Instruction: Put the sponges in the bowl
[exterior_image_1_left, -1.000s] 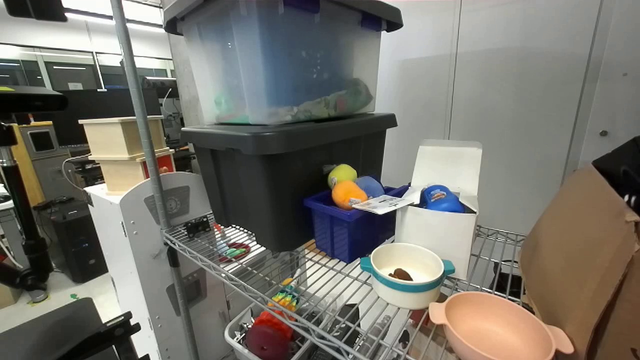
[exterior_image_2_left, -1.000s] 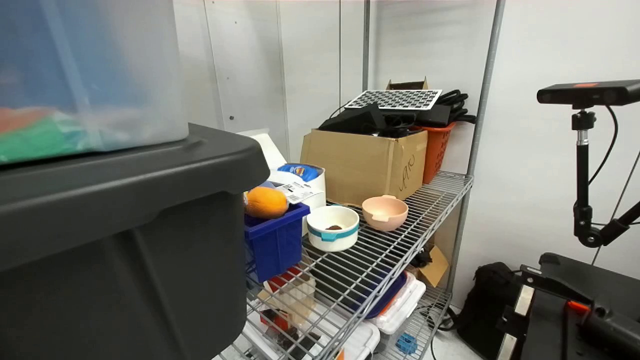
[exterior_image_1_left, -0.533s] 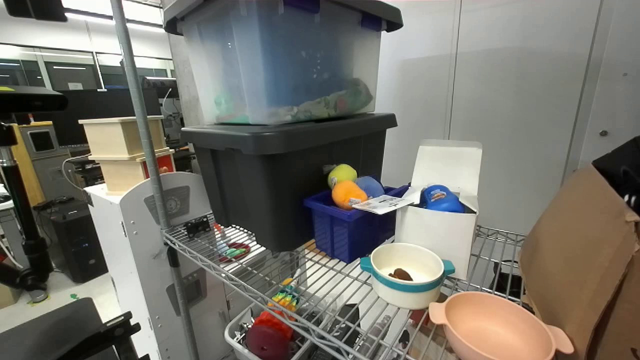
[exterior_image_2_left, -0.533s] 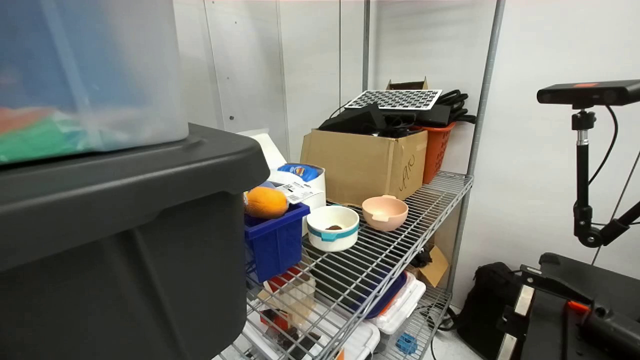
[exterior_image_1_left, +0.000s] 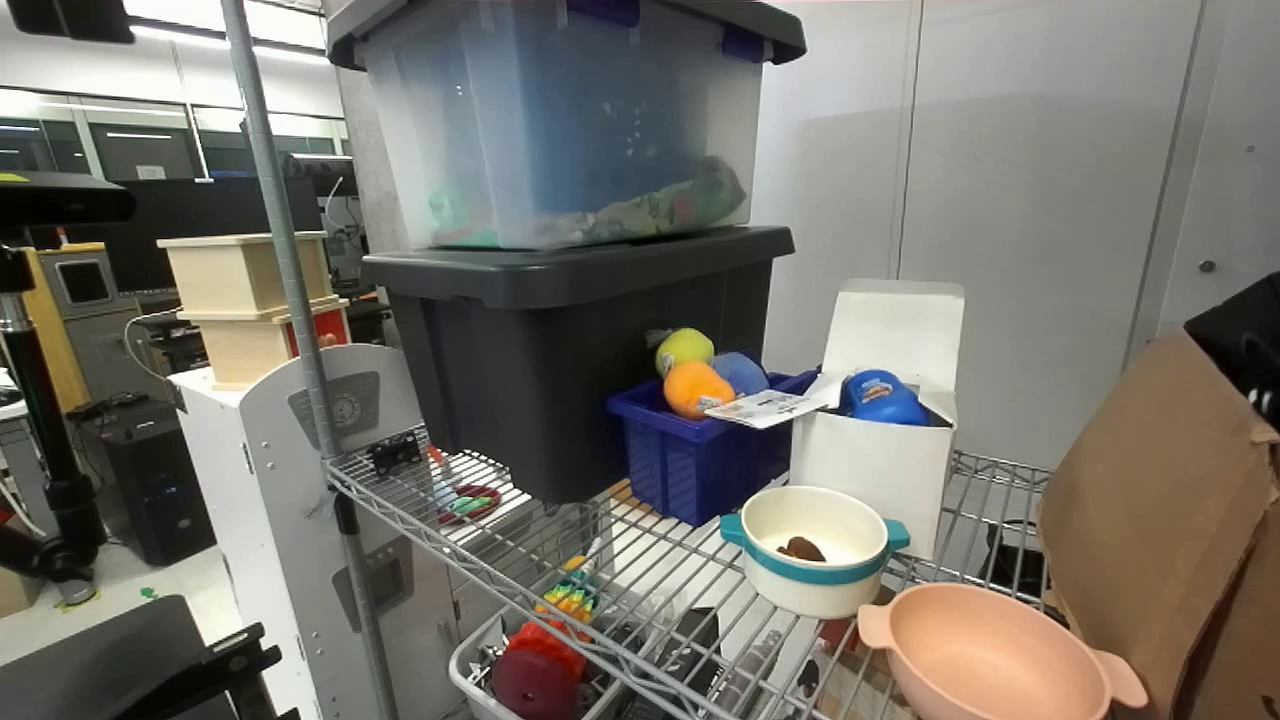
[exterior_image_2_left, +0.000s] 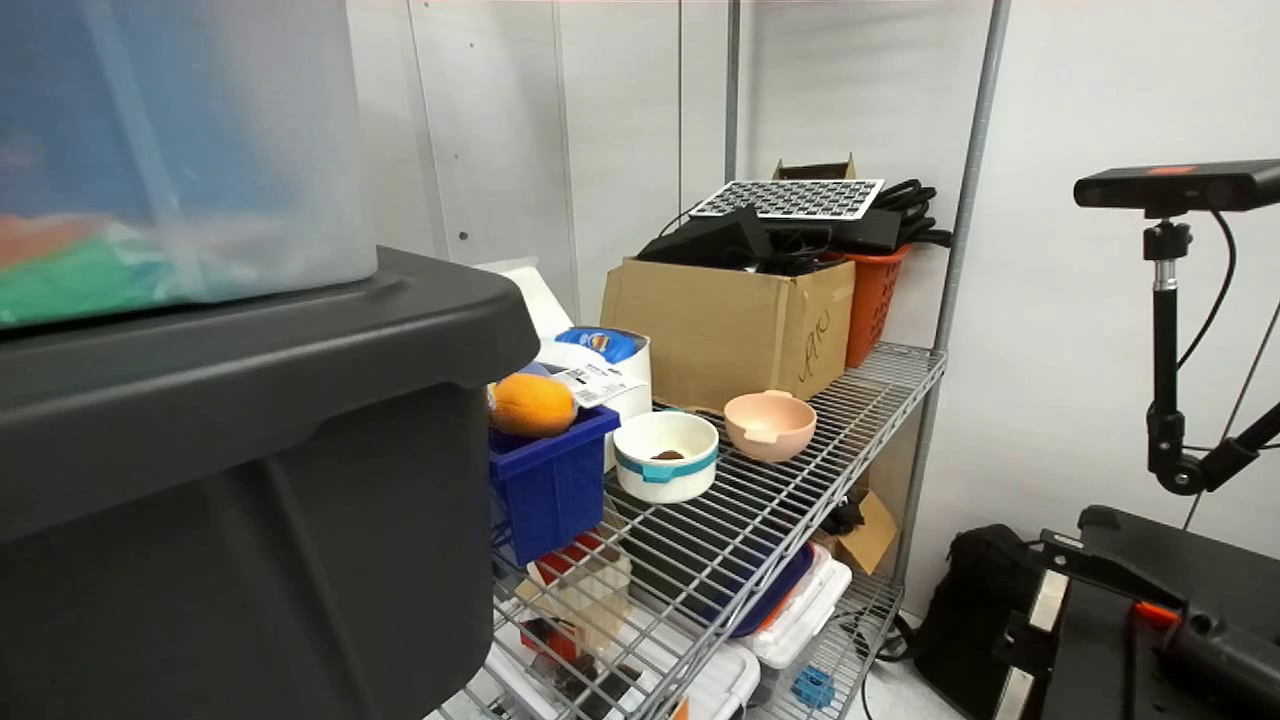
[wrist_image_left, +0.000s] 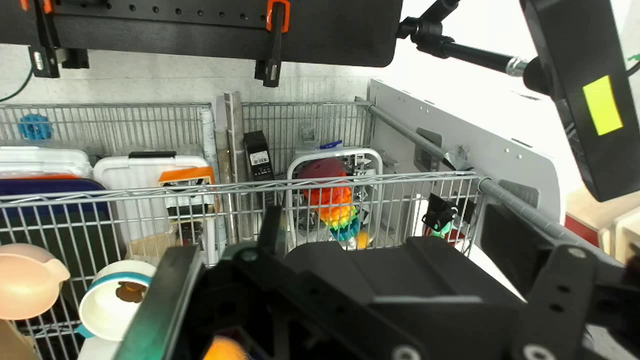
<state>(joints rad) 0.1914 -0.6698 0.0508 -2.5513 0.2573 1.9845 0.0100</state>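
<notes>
your jaws stand spread wide in the wrist view. the sponges (exterior_image_1_left: 697, 388), orange, yellow-green and blue, sit in the top of the blue bin (exterior_image_1_left: 665, 468), their white tag (exterior_image_1_left: 765, 408) poking over its rim. near it on the wire shelf (exterior_image_1_left: 450, 550) you have the white bowl (exterior_image_1_left: 812, 597), something brown (exterior_image_1_left: 803, 548) inside, and the peach bowl (exterior_image_1_left: 990, 645) just beside that.

Orange sponge (wrist_image_left: 224, 350): mostly behind my hand (wrist_image_left: 345, 247) in the wrist view.
Yellow-green sponge (exterior_image_1_left: 684, 350): hidden from me by the black bin (exterior_image_2_left: 250, 570) in an exterior view.
Brown thing (exterior_image_1_left: 801, 549): too small for me to name.
</notes>
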